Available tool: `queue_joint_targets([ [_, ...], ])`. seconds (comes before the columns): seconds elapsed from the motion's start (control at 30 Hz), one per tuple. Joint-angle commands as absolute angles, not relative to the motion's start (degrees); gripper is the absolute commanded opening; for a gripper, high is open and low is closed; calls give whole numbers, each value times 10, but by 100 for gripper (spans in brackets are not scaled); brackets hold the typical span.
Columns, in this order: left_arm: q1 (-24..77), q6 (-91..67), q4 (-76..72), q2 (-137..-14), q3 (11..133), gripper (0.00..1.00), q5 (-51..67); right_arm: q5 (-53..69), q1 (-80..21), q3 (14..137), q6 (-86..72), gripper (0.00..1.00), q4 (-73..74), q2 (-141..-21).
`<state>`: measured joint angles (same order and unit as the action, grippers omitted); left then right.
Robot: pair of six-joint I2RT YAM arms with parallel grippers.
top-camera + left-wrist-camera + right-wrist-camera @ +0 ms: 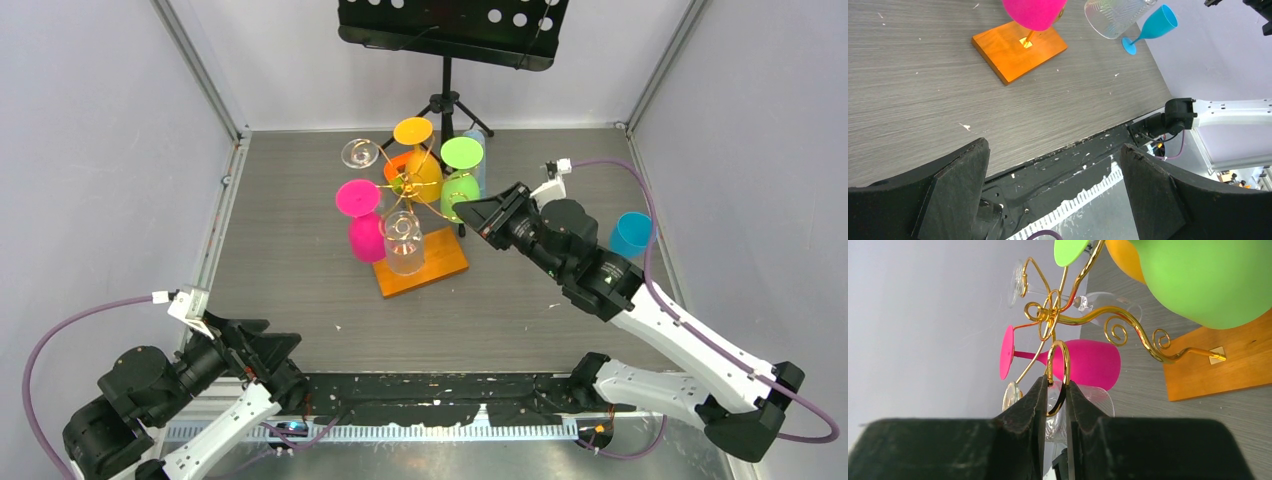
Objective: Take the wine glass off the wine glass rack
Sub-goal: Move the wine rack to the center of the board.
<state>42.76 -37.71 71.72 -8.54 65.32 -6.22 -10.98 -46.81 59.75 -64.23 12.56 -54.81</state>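
The wine glass rack [408, 185] is a gold wire tree on an orange wooden base [425, 270]. Pink [365, 235], clear [403, 243], orange [422, 170] and green [458, 190] wine glasses hang on it upside down. My right gripper [1056, 382] reaches in from the right, beside the green glass [1213, 280]. It is shut on one of the rack's gold loops [1057, 343], with a clear glass [1098, 400] behind the fingers. My left gripper [1055, 147] is open and holds nothing, high above the table's near edge, far from the rack.
A blue wine glass [630, 235] stands upright near the right wall. A black music stand [447, 30] on a tripod is behind the rack. Another clear glass [360, 153] hangs at the rack's back left. Grey walls close in both sides.
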Motion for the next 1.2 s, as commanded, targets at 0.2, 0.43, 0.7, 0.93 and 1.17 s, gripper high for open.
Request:
queue_joint_targets([
  [0.2, 430, -391, 686, -79, 652, 100, -38, -151, -471, 602, -641, 6, 76, -464],
  [0.43, 430, -391, 683, -75, 650, 100, -34, -169, -479, 594, -642, 6, 111, -429],
  [0.7, 430, -389, 673, -82, 644, 100, -23, -182, -487, 573, -649, 6, 128, -399],
  [0.93, 430, -387, 666, -85, 638, 100, -17, -201, -488, 563, -651, 6, 153, -377],
  [1.17, 430, -384, 671, -83, 638, 100, -21, -211, -488, 548, -652, 6, 161, -364],
])
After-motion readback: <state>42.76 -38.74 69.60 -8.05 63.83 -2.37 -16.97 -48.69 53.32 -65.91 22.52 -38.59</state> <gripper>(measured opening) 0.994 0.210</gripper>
